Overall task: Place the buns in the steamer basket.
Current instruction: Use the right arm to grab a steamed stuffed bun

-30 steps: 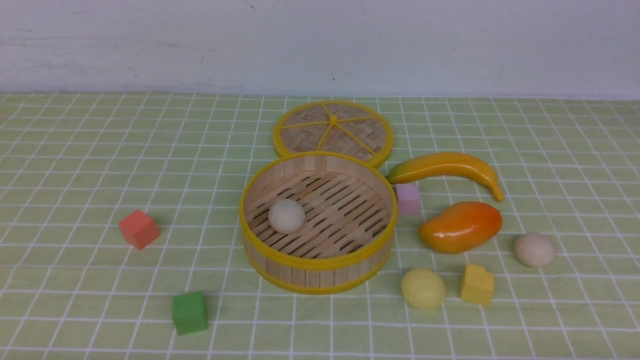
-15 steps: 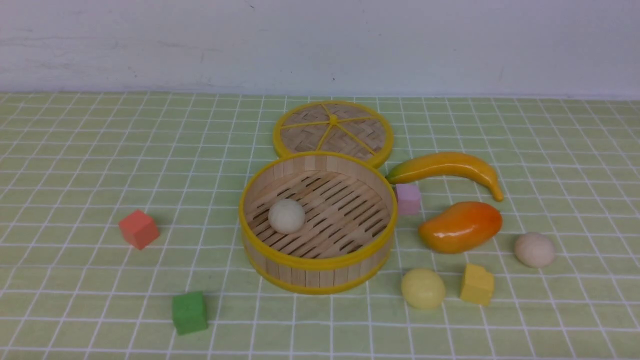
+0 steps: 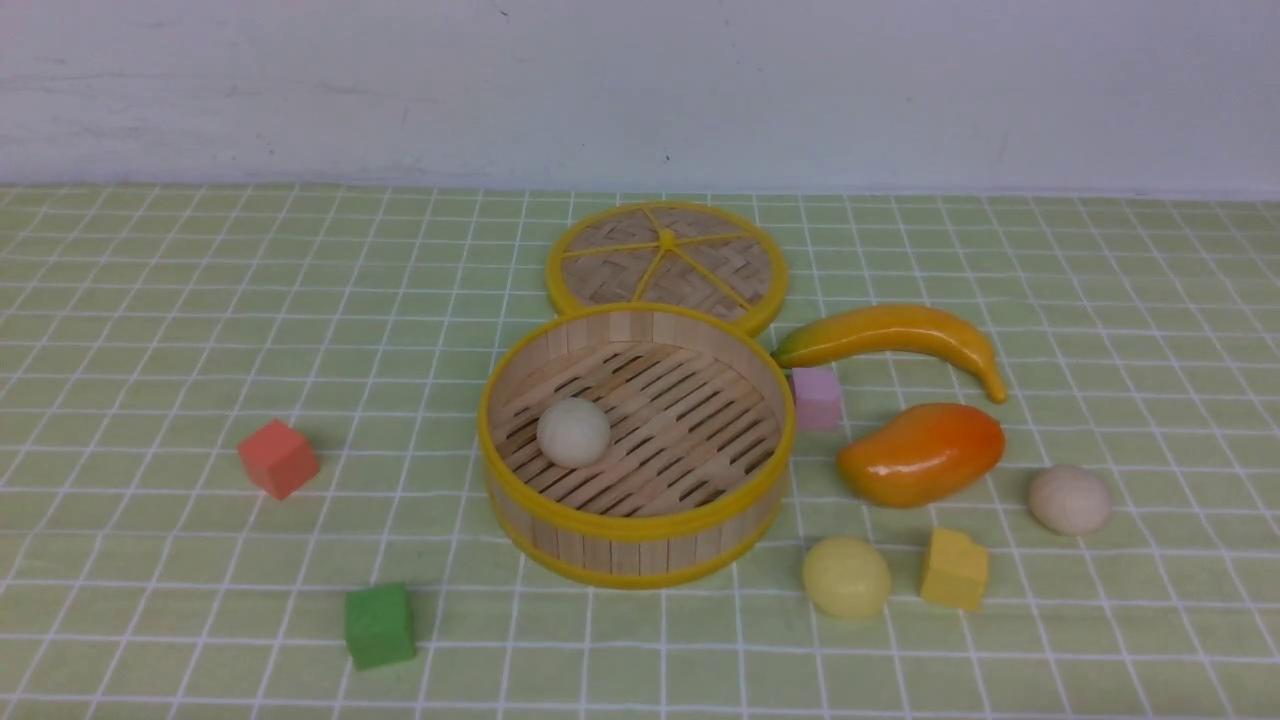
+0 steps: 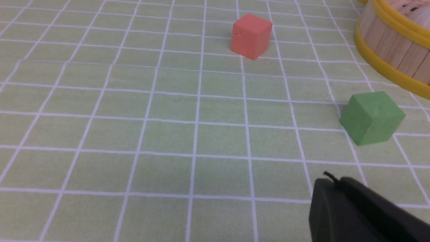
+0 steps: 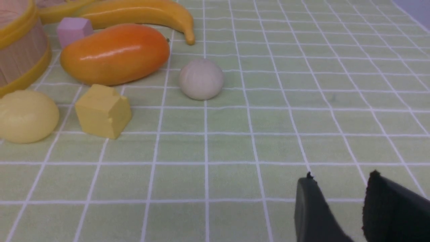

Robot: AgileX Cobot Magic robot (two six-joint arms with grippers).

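Note:
The round bamboo steamer basket (image 3: 640, 520) stands mid-table with one off-white bun (image 3: 573, 432) on its slatted floor. A pale yellow bun (image 3: 846, 576) (image 5: 25, 116) lies on the cloth just right of the basket. Another off-white bun (image 3: 1070, 499) (image 5: 201, 79) lies farther right, beyond the mango. Neither arm shows in the front view. My left gripper (image 4: 331, 183) is shut and empty, low over the cloth near the green cube. My right gripper (image 5: 341, 179) is open with nothing between its fingers, well short of the off-white bun.
A woven lid (image 3: 666, 262) lies behind the basket. A banana (image 3: 890, 335), a pink cube (image 3: 816, 396), an orange mango (image 3: 921, 453) and a yellow cube (image 3: 953, 569) crowd the right side. A red cube (image 3: 278, 458) and a green cube (image 3: 379, 624) sit left.

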